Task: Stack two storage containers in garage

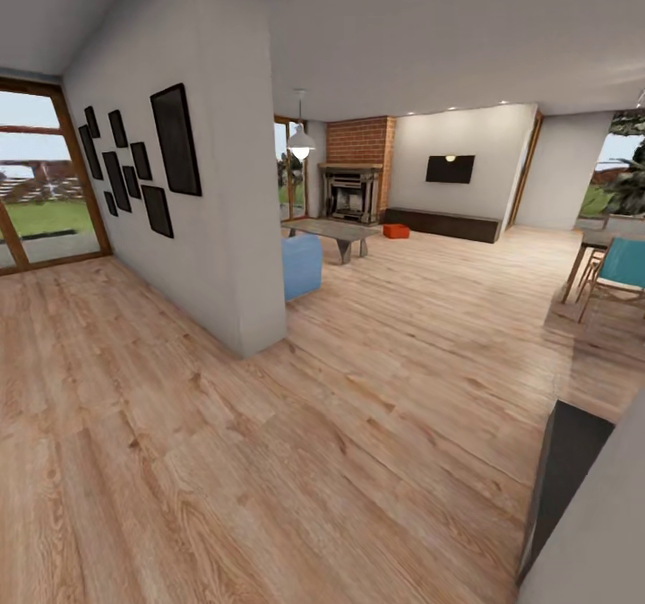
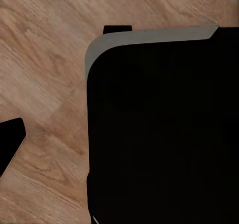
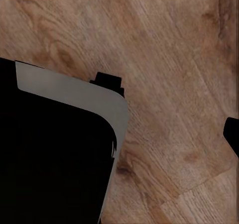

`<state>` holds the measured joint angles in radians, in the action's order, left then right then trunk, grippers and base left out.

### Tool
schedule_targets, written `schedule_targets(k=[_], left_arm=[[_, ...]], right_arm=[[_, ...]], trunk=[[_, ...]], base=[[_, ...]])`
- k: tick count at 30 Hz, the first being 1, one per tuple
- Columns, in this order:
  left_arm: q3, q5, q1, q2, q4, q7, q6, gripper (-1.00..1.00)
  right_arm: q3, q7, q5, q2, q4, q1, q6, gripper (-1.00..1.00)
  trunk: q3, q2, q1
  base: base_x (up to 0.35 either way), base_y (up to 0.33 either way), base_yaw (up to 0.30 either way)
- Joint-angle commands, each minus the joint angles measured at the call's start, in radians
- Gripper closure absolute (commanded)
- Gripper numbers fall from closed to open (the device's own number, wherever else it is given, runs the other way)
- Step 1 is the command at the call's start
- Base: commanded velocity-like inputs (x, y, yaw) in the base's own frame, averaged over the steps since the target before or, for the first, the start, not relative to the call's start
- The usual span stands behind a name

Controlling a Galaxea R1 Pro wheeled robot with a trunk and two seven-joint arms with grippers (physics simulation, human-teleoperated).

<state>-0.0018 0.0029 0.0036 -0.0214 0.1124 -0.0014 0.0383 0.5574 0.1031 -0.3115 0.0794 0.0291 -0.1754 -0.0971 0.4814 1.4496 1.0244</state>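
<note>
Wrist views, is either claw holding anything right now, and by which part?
Nothing is visibly held: both wrist views look down on wood floor. One storage container sits far off by the fireplace.

Far off by the fireplace (image 1: 352,194), a red-orange storage container (image 1: 396,231) sits on the wood floor (image 1: 358,389), too small to show its rim or contents. The blue sofa (image 1: 302,265) is mostly hidden behind the white wall (image 1: 224,183). At right, the teal chair (image 1: 618,272) is cut off by the edge. In both wrist views a black body (image 2: 164,134) blocks much of the floor.
</note>
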Motion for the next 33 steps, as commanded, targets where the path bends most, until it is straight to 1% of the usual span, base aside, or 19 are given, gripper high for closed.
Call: schedule_targets(k=[1, 33], left_arm=[[0.0, 0.0, 0.001, 0.0, 0.001, 0.0, 0.002, -1.0], [0.0, 0.001, 0.0, 0.0, 0.0, 0.0, 0.002, -1.0]], right_arm=[[0.007, 0.006, -0.011, 0.0, 0.003, -0.001, -0.006, -1.0], [0.007, 0.006, -0.012, 0.002, 0.002, -0.001, -0.007, -1.0]], trunk=[[0.001, 0.0, 0.001], [0.001, 0.0, 0.001]], base=[[0.323, 0.0, 0.0], [0.323, 0.0, 0.0]])
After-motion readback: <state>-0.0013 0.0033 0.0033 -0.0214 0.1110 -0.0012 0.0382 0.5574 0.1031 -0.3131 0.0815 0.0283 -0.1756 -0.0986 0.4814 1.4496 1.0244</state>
